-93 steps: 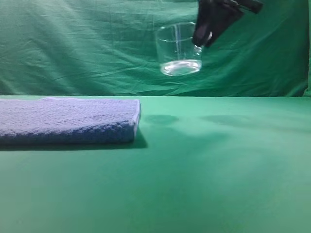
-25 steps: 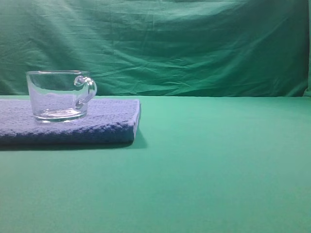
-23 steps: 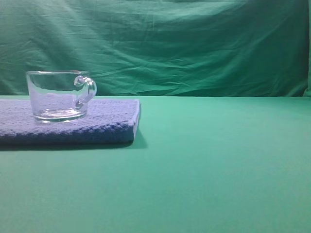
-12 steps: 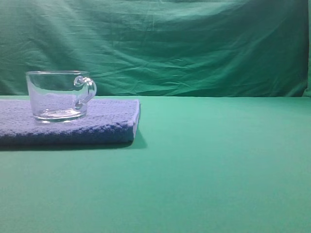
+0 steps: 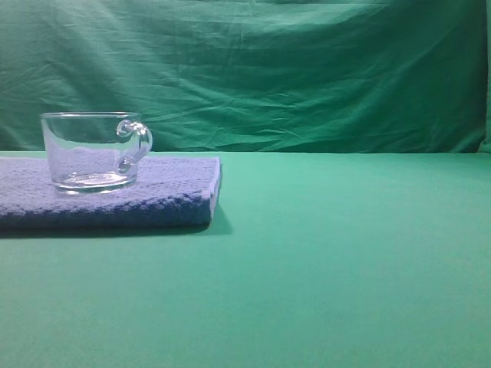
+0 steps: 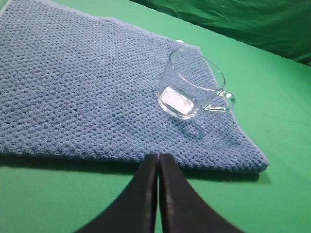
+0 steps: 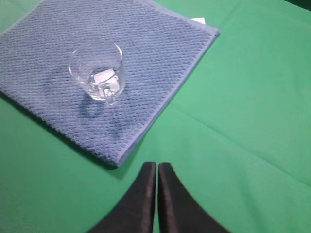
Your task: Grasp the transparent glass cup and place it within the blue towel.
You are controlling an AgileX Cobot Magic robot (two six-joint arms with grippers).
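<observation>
Since the wide clear glass mug [image 5: 90, 152] stands upright on the folded blue terry towel [image 5: 169, 195] at left of frame, placement looks done; left gripper [image 6: 158, 162] and right gripper [image 7: 157, 170] sit clenched, empty, well apart from it.

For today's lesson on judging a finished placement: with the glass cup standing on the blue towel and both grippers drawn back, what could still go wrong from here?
1. The transparent glass cup stands upright on the blue towel, a soft, thick pad, so a knock might tip it.
2. Its clear glass shows faintly, so a returning left gripper or right gripper, both shut and apart from it, could clip it.
</observation>
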